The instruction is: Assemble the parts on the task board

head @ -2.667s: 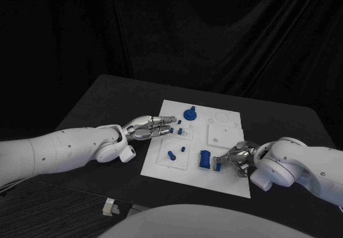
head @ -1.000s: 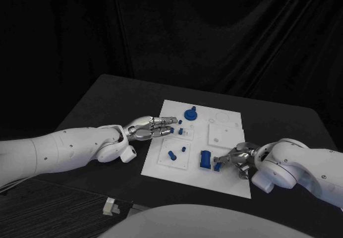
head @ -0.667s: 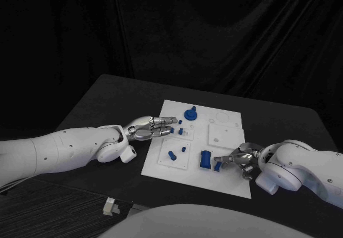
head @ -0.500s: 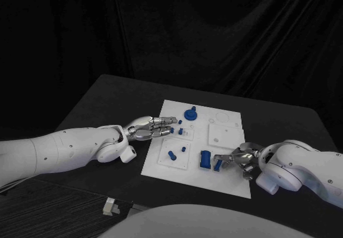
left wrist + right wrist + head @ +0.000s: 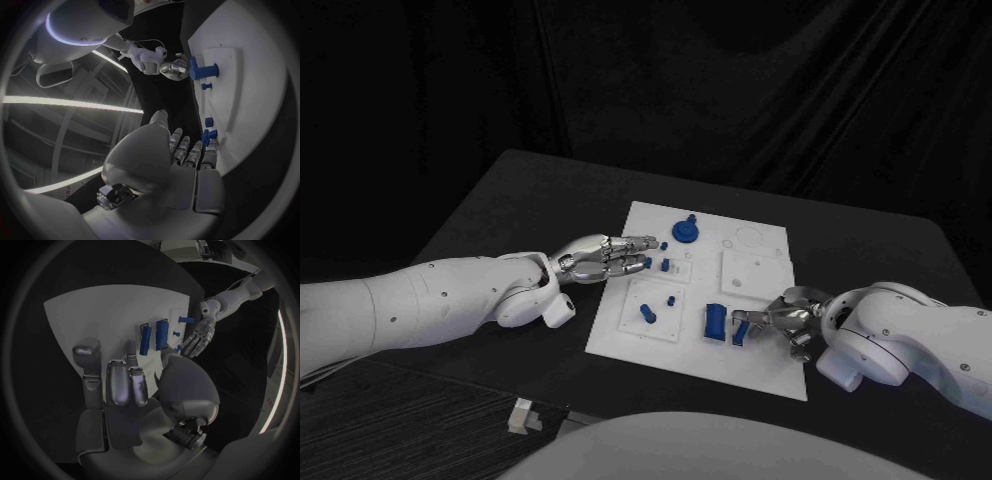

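the right hand (image 5: 783, 322) sits at the near right part of the white task board (image 5: 754, 372). its fingers are bent beside a small blue block (image 5: 738, 337), but i cannot tell if it holds it. a bigger blue block (image 5: 713, 321) lies just beside that. the left hand (image 5: 604, 256) rests at the board's left edge with fingers stretched out and apart, holding nothing, tips by a small blue peg (image 5: 646, 263). a round blue knob (image 5: 685, 230) stands at the far end.

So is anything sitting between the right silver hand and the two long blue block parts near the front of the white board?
Nothing visible does. The right hand sits right beside the long blue block parts on the white task board, with its fingertips right at the nearer block.
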### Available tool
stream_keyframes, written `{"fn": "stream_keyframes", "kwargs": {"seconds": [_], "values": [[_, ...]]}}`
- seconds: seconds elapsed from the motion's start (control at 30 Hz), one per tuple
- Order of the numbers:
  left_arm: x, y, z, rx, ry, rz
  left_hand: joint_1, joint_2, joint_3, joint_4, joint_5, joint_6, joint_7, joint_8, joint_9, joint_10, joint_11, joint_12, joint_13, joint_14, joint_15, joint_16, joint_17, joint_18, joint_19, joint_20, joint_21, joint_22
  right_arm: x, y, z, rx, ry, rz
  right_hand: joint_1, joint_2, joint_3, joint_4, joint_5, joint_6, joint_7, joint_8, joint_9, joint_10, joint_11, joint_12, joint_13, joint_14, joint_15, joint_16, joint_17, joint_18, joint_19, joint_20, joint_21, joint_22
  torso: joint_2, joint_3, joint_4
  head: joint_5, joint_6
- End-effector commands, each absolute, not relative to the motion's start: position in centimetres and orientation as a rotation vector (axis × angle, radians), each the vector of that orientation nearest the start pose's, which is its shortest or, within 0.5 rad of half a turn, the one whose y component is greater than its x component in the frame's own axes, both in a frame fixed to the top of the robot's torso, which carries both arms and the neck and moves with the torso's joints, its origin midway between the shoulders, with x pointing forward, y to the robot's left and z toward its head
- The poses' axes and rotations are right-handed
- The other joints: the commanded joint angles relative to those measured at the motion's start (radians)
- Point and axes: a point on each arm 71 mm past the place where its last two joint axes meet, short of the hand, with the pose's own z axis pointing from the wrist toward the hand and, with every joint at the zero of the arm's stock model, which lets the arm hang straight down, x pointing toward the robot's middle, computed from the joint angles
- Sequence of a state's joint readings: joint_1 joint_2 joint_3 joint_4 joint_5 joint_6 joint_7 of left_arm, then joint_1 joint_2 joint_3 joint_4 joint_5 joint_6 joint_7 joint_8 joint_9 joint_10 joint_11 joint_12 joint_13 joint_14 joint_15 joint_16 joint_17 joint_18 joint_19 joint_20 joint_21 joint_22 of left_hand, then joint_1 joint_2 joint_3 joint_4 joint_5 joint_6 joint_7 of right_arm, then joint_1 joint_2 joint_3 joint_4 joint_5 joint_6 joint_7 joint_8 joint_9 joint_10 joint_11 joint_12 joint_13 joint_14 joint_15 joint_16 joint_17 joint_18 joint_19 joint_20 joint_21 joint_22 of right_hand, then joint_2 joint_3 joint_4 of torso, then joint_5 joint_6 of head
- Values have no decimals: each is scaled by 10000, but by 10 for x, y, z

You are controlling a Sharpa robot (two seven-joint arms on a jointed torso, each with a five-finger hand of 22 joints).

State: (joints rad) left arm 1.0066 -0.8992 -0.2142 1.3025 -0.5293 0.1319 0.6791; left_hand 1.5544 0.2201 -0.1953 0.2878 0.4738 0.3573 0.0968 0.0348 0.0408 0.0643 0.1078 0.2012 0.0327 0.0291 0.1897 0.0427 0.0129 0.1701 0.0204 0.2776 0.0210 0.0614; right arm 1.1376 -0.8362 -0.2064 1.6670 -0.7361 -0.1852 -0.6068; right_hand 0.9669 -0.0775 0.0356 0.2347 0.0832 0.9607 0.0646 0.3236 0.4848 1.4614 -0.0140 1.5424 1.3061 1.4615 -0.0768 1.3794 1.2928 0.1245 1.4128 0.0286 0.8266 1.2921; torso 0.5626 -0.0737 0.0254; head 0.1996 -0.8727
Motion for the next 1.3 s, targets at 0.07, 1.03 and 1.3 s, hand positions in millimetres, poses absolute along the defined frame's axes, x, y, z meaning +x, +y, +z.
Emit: {"fn": "stream_keyframes", "kwargs": {"seconds": [0.07,1.03,1.3], "values": [[419,272,-312,-5369,17368,-17579,140,-50,272,-103,128,-12,51,40,-20,-47,14,92,-11,13,63,153,25,-67,34,94,-21,35,397,-185,-297,6405,24791,4935,-42,94,-245,130,-190,-94,-45,251,183,948,-15,112,2439,551,-26,55,100,27,-75,20,-195,1101,2,-2,7,5,1],[418,270,-314,-5437,17529,-17597,143,-50,285,-100,126,-34,50,37,-22,-51,21,83,-12,10,63,151,24,-70,35,93,-20,35,397,-180,-295,6424,24605,5474,464,450,-892,481,-71,-516,-160,1526,1152,987,-109,163,2497,552,-95,124,166,18,-108,-34,-59,1118,-3,-2,1,0,1],[418,270,-315,-5460,17573,-17590,143,-50,285,-100,126,-34,50,37,-22,-51,21,83,-12,10,63,151,24,-70,35,93,-20,35,397,-178,-295,6411,24633,5534,514,515,-1014,492,-71,-659,-179,1808,1389,983,-126,159,2492,549,-108,123,161,20,-118,-46,-56,1115,3,-2,3,7,1]]}}
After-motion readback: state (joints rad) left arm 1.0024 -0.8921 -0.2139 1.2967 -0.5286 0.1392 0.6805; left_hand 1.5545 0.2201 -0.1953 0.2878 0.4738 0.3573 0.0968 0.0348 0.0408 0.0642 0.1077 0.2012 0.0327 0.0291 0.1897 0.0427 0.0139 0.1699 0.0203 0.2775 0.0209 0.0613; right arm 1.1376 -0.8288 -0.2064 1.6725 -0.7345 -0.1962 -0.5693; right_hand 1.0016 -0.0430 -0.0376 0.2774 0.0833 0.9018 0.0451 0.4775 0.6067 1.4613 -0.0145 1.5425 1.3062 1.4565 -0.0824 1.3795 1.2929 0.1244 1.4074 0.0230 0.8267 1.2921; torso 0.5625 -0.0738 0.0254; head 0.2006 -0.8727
